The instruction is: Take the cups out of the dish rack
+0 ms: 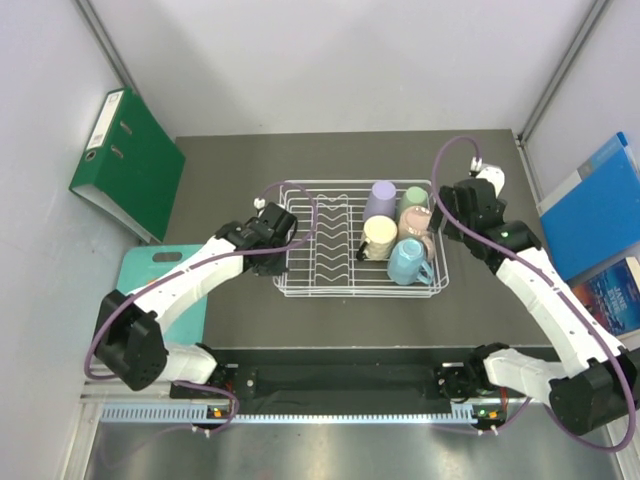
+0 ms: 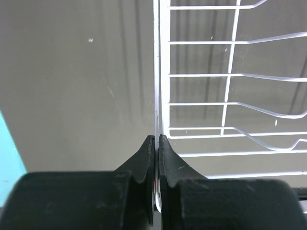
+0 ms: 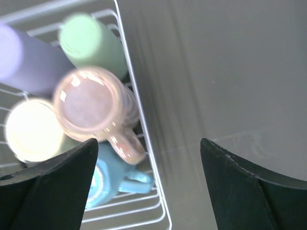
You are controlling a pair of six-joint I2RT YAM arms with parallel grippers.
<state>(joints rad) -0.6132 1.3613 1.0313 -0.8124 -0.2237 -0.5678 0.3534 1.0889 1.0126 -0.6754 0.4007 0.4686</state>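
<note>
Starting at the near edge of the dark grey table (image 1: 230, 180), the two arms reach forward from their bases, one on each side of the white wire dish rack (image 1: 330, 245), which sits in the middle of the tabletop. Beside the left arm lies a flat teal cutting board (image 1: 145, 265), partly covered by it. The left gripper (image 1: 283, 240) sits at the rack's left rim, and its wrist view shows the black fingers of that gripper (image 2: 157, 141) pressed together with the rim wire of the rack (image 2: 163, 72) pinched between them. All five cups stand crowded together in the rack's right end. Nearest is the light blue cup with a handle (image 1: 408, 261), then the cream-yellow cup (image 1: 378, 237) to its left and the glossy pink cup (image 1: 414, 222) behind it, and farthest the tall lavender cup (image 1: 381, 198) and the mint green cup (image 1: 416, 197) side by side. The right gripper (image 1: 440, 215) hangs just beside the rack's right rim, near the pink cup, and its wrist view shows this gripper (image 3: 147, 148) with jaws spread wide and nothing between them. The pink cup (image 3: 93, 105) shows its handle turned toward the blue one (image 3: 108, 179). Farther off, a green lever-arch binder (image 1: 128, 165) leans at the left wall and a blue folder (image 1: 595, 205) lies at the right.
</note>
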